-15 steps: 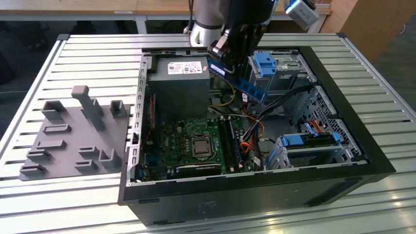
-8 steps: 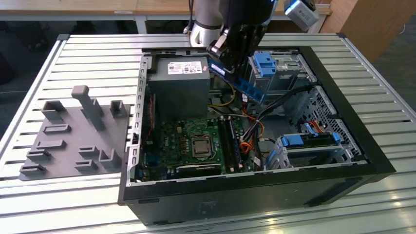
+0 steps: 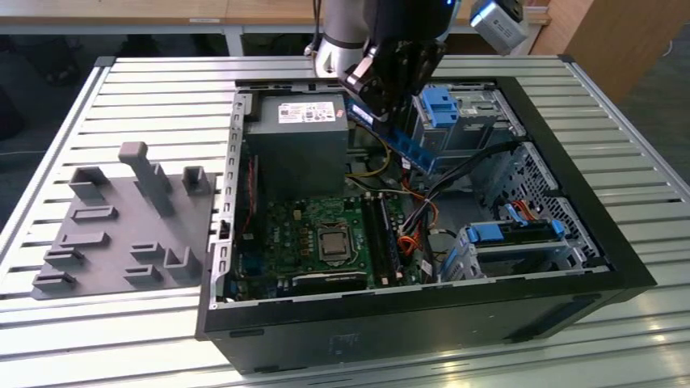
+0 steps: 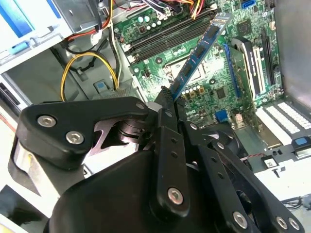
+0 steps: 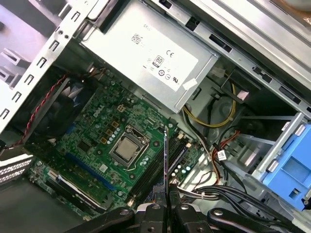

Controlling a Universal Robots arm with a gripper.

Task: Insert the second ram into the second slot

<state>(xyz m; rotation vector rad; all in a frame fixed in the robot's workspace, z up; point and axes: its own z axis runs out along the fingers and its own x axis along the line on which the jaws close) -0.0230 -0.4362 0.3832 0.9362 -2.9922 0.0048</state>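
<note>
My gripper [image 3: 377, 113] hangs over the open computer case [image 3: 431, 331], shut on the second ram [image 3: 415, 149] near its middle. The ram is a long dark-blue stick that slants down into the case, well above the motherboard [image 3: 313, 234]. In the second wrist view the ram [image 4: 197, 56] runs from my fingertips [image 4: 167, 97] out over the board. It appears edge-on [image 5: 166, 160] in the first wrist view, above the black memory slots [image 5: 154, 171] beside the processor socket [image 5: 127, 149]. Those slots [image 3: 380, 234] lie below and nearer the case front; which one is the second slot I cannot tell.
A grey power supply [image 3: 296, 137] sits at the exterior view's left of the ram. Blue drive brackets [image 3: 442, 105] [image 3: 518, 234] and loose cables [image 3: 431, 182] crowd the exterior view's right side of the case. A grey holder plate [image 3: 119, 234] lies on the slatted table.
</note>
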